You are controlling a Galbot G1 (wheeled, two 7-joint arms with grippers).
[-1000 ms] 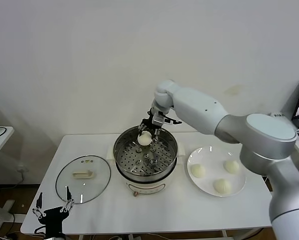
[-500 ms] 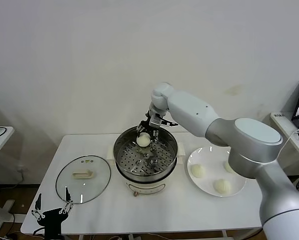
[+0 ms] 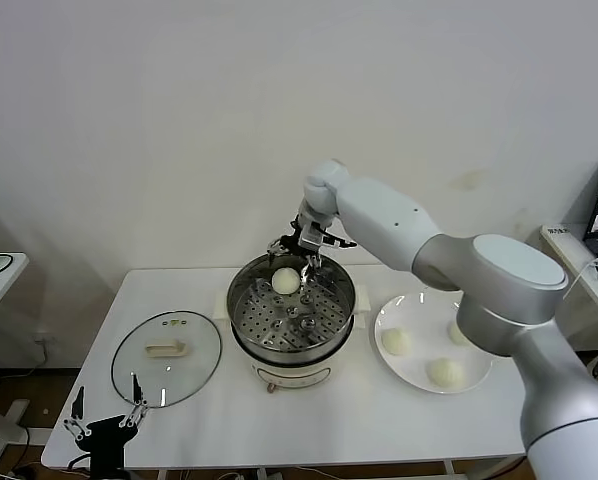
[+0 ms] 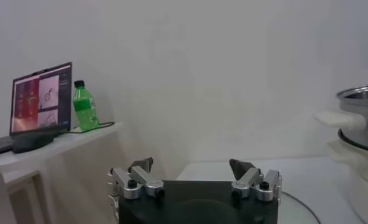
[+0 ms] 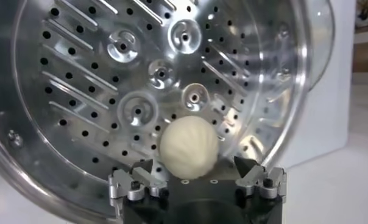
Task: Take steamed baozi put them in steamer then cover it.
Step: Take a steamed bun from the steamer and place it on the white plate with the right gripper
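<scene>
One baozi (image 3: 285, 281) (image 5: 189, 148) lies on the perforated tray at the far side of the steamer (image 3: 309, 352) (image 5: 80, 73). My right gripper (image 3: 299, 250) (image 5: 194, 164) hovers just above it, open, with a gap between each finger and the bun. Three more baozi (image 3: 395, 342) (image 3: 445, 372) sit on the white plate (image 3: 419, 318) right of the steamer; my right arm covers part of that plate. The cover (image 3: 166, 356), a glass lid with a cream handle, lies flat on the table left of the steamer. My left gripper (image 3: 104, 418) (image 4: 191, 164) is parked open at the table's front left corner.
The white table (image 3: 379, 420) carries everything. From the left wrist, the steamer (image 4: 360, 122) shows to one side, and a green bottle (image 4: 85, 107) and a laptop (image 4: 41, 97) stand on a side table beyond. A wall is close behind the steamer.
My right gripper has opened and let go of the baozi, which now rests on the steamer tray. The gripper has risen slightly. The left arm has stayed put.
</scene>
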